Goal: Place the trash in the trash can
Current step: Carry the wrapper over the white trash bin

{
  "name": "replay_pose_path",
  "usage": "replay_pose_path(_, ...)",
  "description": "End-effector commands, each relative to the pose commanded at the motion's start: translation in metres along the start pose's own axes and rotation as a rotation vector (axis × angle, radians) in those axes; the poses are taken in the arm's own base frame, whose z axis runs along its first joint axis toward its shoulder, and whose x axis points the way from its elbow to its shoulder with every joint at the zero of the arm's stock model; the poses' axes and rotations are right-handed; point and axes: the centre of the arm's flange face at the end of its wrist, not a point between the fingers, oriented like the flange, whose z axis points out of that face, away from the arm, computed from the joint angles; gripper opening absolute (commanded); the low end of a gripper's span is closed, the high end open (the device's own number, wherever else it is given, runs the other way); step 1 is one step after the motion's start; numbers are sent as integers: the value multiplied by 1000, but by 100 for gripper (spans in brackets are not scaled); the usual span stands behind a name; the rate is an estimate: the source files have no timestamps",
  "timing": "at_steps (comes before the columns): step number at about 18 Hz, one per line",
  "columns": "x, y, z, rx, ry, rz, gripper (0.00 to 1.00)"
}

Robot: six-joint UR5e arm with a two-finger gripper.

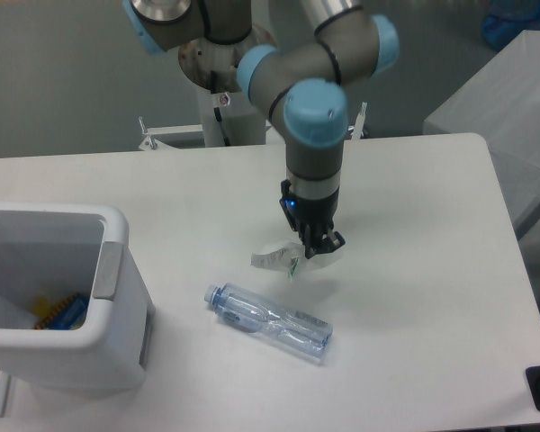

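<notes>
Raised above mid-surface, toward the far edge: gripper (317,245) pointed straight down, fingers drawn close together at the crumpled white wrapper (283,258) with green marks. Looks pinched on the wrapper's right end, with paper caught between the fingers. Nearer the front edge, just beside the wrapper: crushed clear bottle (268,320), lying flat on a diagonal, cap toward the left. Well apart, at the front-left corner: white trash can (117,261), open-topped, something yellow and blue already inside. To do this step well: confirm a firm pinch, keep the wrapper hanging free of the surface, carry left over the rim, release over the opening. Bottle afterwards.
</notes>
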Motion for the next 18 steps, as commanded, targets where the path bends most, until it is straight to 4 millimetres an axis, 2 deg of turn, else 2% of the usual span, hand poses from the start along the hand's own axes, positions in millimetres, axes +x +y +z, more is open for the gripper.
replay_pose_path(2,-3,-23,-21,100,5,-113,0)
replay_pose_path(3,6,-44,-43,172,12,-218,0)
replay_pose_path(5,15,-57,-79,224,-6,-368,0)
replay_pose_path(8,42,-81,-116,289,-6,-420,0)
replay_pose_path(10,63,-96,-132,317,7,-428,0)
replay_pose_path(14,111,-131,-131,336,79,-391,0)
replay_pose_path(18,139,-160,-117,380,95,-311,0)
